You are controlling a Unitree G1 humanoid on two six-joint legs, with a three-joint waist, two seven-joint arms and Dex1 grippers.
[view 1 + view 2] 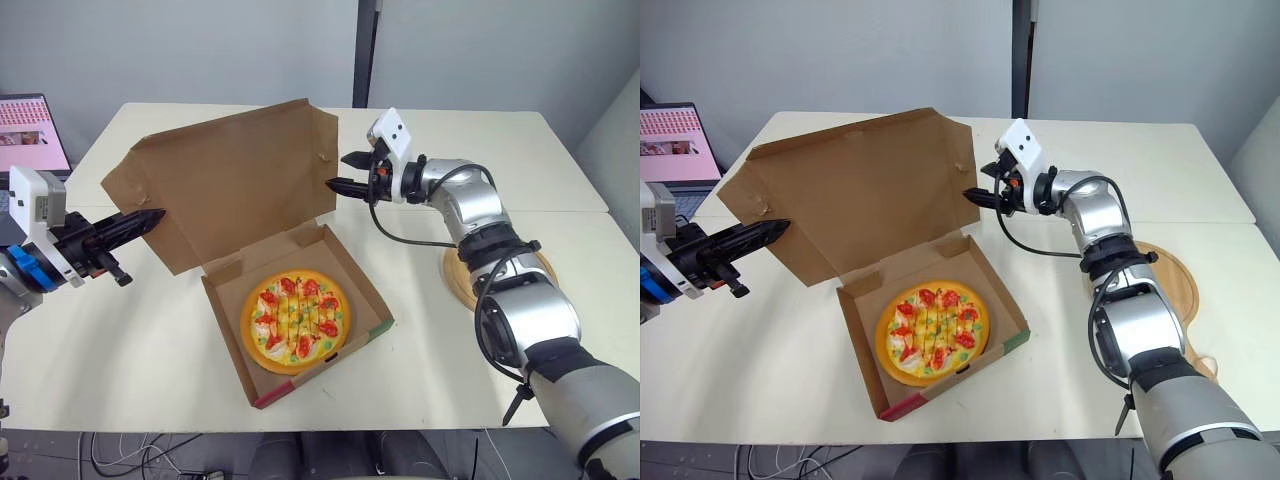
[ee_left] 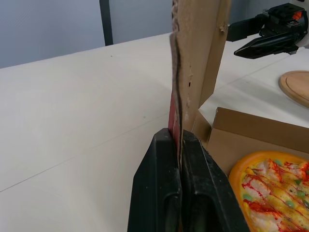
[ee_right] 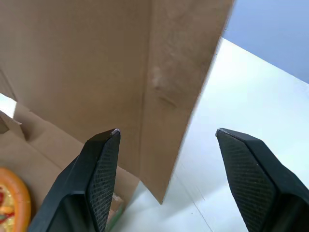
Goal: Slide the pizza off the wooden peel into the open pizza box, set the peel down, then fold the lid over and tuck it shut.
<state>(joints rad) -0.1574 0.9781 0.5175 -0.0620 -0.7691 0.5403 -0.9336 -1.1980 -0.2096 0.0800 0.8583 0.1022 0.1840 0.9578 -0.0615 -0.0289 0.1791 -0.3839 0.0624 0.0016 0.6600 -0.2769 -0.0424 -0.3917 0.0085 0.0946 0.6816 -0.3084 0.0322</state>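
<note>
Upright lid [image 1: 235,175]: bars passage across box [image 1: 362,282] rear; table [image 1: 130,340] left of box: open; peel [image 1: 1180,280]: occupies right side; laptop [image 1: 30,135]: far-left edge.

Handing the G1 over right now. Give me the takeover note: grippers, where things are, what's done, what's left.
Left gripper: shut on the left edge of the lid, holding it up.
Right gripper: open, fingers on either side of the lid's right side flap, not closed on it.
Pizza: lying in the pizza box.
Peel: flat on the table to the right of the box, under the right arm.
Done: pizza in, peel set down.
Left: fold the lid over and tuck it shut.
</note>
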